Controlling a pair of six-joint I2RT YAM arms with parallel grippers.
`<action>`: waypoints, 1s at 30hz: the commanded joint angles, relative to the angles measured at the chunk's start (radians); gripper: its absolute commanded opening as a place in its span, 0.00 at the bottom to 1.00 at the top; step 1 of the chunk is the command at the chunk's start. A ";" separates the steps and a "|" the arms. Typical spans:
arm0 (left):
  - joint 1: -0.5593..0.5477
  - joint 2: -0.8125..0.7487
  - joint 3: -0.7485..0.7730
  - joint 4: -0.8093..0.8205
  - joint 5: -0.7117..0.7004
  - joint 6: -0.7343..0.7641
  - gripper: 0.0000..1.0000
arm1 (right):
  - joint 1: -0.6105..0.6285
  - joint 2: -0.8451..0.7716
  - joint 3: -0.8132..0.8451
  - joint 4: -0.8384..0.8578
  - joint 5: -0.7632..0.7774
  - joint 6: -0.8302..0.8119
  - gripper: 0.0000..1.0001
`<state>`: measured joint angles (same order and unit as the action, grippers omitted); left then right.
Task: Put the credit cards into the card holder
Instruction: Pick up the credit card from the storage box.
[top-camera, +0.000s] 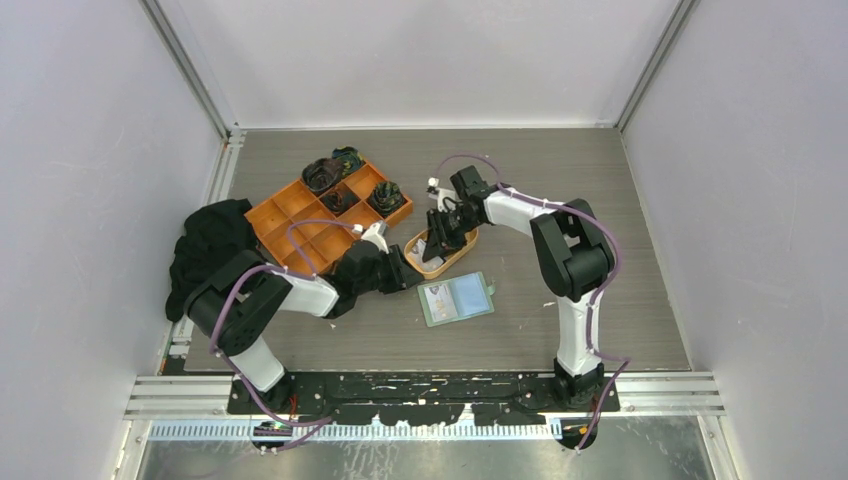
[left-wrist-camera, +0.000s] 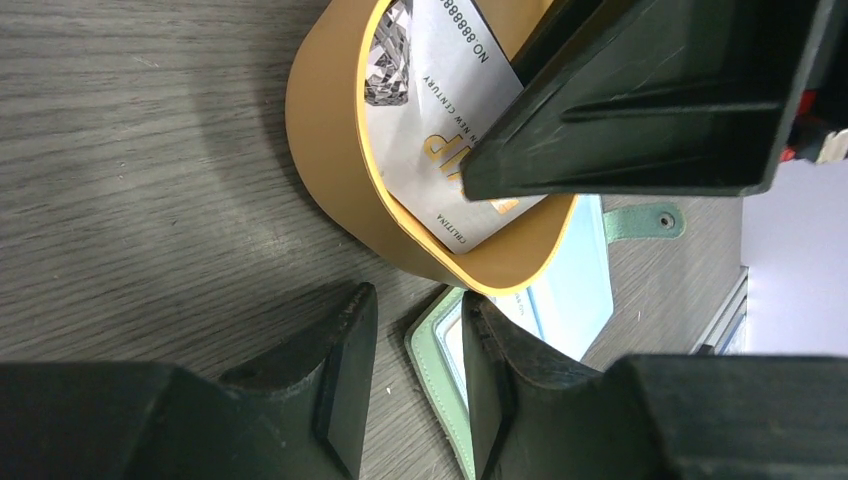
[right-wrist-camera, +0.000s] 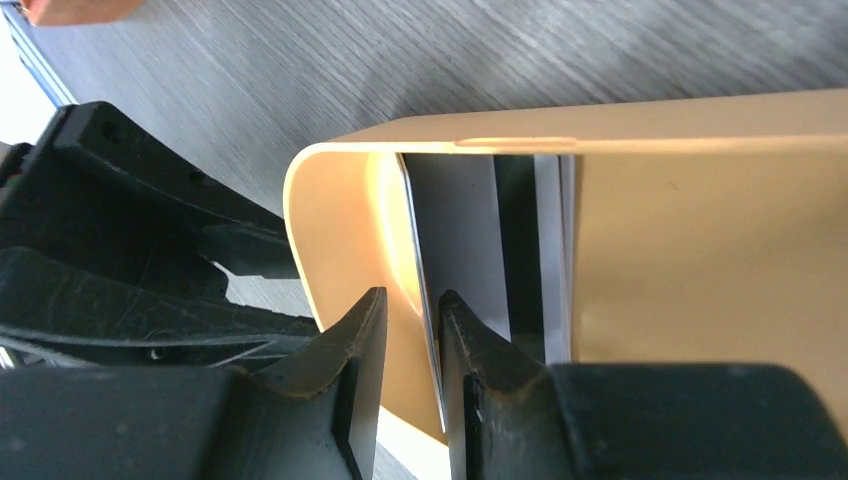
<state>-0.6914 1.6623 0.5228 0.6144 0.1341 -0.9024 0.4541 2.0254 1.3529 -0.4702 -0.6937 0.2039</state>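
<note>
Straddling a half-hidden credit card (right-wrist-camera: 460, 230), right end effector (right-wrist-camera: 410, 300), grip unclear; left end effector (left-wrist-camera: 415, 300) spread.

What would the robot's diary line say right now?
right gripper: open, straddling a credit card in the orange dish | left gripper: open, empty, beside the orange dish | card holder: open on table

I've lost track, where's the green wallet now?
In the top view the wallet lies open mid-table, between the left arm and right arm, just on the near side of the oval dish.
</note>
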 joint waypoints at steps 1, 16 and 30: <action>0.006 0.012 0.018 0.008 0.019 0.035 0.39 | 0.044 0.017 0.059 -0.037 0.032 -0.039 0.32; 0.010 -0.151 -0.053 -0.035 0.003 0.066 0.43 | -0.033 -0.020 0.040 0.028 -0.121 0.054 0.23; 0.009 -0.313 -0.125 -0.097 0.005 0.068 0.43 | -0.079 0.009 0.031 0.061 -0.194 0.109 0.21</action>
<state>-0.6857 1.3979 0.4103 0.5117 0.1425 -0.8528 0.3935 2.0495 1.3727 -0.4397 -0.8433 0.2974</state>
